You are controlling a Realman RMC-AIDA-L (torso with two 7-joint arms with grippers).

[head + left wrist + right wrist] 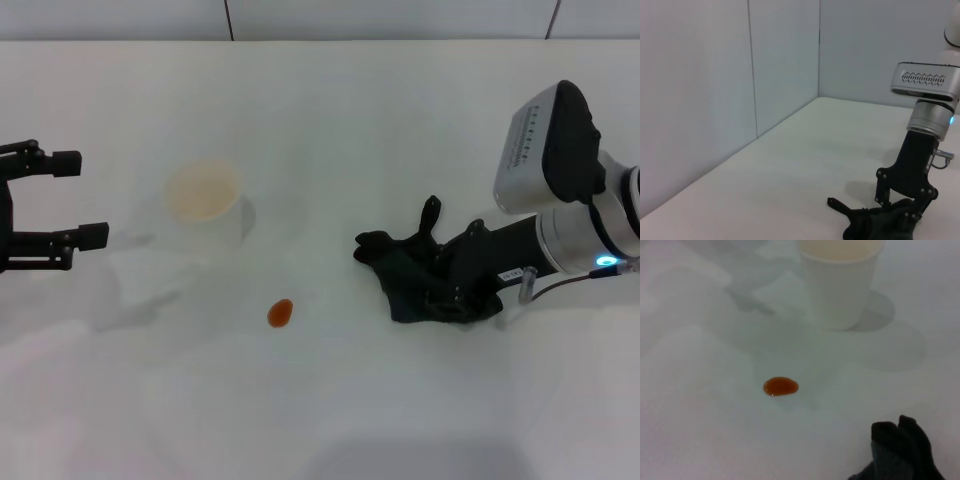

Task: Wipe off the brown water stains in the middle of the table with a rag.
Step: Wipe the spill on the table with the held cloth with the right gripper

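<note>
1 stain [280, 313] | 1 rag [420, 275], right hand [458, 290] pinching it | 1 cup [207, 204] | left hand [72, 198] spread

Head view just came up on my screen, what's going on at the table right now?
The right end effector is down on the rag, its fingers reaching into the cloth on the table. The brown stain sits unwiped between the rag and the paper cup. The left end effector hangs open at the table's left edge, away from everything.
</note>
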